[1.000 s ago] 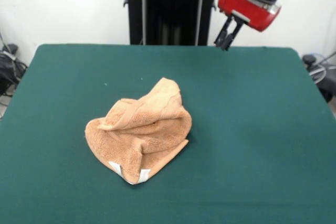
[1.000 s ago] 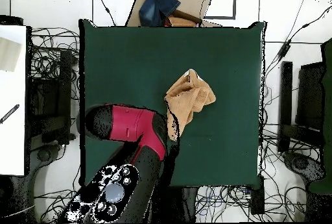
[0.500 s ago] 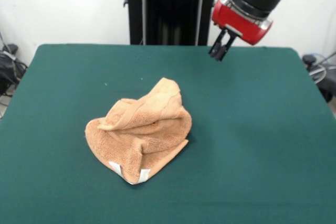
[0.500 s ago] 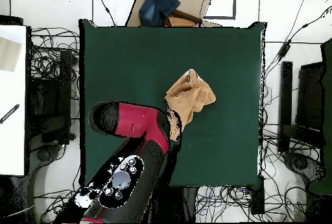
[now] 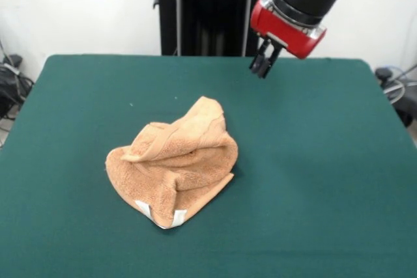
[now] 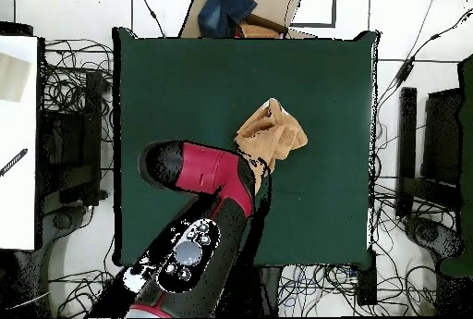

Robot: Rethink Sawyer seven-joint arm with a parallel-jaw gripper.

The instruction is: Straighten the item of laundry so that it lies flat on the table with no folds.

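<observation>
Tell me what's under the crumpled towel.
The towel lies bunched in folds on the green table, which shows all around it. Whatever is beneath the heap is covered. The gripper hangs apart, above the table's far side.

Towel bunched near the middle of the bench

In the front view the towel (image 5: 172, 164) lies heaped on the bench (image 5: 326, 180), slightly left of centre; the gripper (image 5: 260, 68) hangs above the far side, behind and right of the towel, apart from it.
</observation>
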